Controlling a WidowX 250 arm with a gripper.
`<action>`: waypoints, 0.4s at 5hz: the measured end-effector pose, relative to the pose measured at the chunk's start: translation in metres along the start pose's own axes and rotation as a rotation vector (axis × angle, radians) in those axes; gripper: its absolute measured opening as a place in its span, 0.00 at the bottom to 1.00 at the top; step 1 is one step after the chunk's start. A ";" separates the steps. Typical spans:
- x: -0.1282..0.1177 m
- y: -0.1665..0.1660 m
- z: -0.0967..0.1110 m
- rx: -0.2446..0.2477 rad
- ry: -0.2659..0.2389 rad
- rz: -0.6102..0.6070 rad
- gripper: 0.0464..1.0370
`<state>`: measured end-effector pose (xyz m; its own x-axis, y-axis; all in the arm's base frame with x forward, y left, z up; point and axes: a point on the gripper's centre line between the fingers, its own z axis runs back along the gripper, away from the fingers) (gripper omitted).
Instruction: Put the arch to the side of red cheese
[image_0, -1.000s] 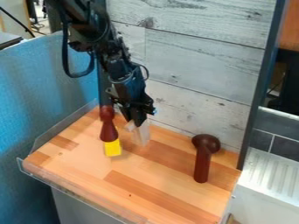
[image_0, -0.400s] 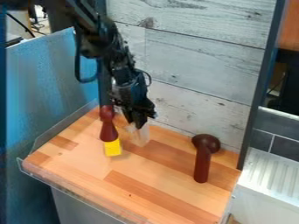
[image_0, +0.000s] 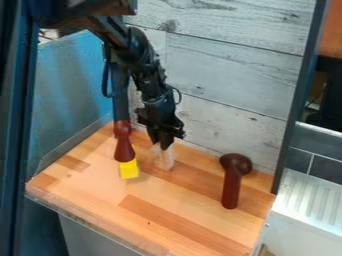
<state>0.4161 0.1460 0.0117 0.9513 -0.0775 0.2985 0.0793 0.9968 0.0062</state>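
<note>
So the tabletop (image_0: 143, 220) looked like real wood, smooth with a soft satin sheen, and the rim (image_0: 73, 142) along its side seemed to be clear glossy plastic. Back wall (image_0: 234, 65) had that rough, weathered wood-plank look, pretty matt. Both dark red pieces, the mushroom-shaped one (image_0: 231, 187) and the bottle-shaped one (image_0: 124, 150), were smooth with a slight shine, maybe painted wood. Yellow block (image_0: 129, 169) came off flatter and smooth. The gripper (image_0: 162, 142) was mostly matt black, plastic or metal, couldn't tell.
</note>
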 end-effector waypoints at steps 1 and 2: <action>0.000 0.000 0.000 0.003 0.005 0.004 0.48; 0.002 -0.003 0.000 -0.002 -0.001 -0.015 0.79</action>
<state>0.4178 0.1430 0.0118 0.9495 -0.0926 0.2997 0.0942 0.9955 0.0092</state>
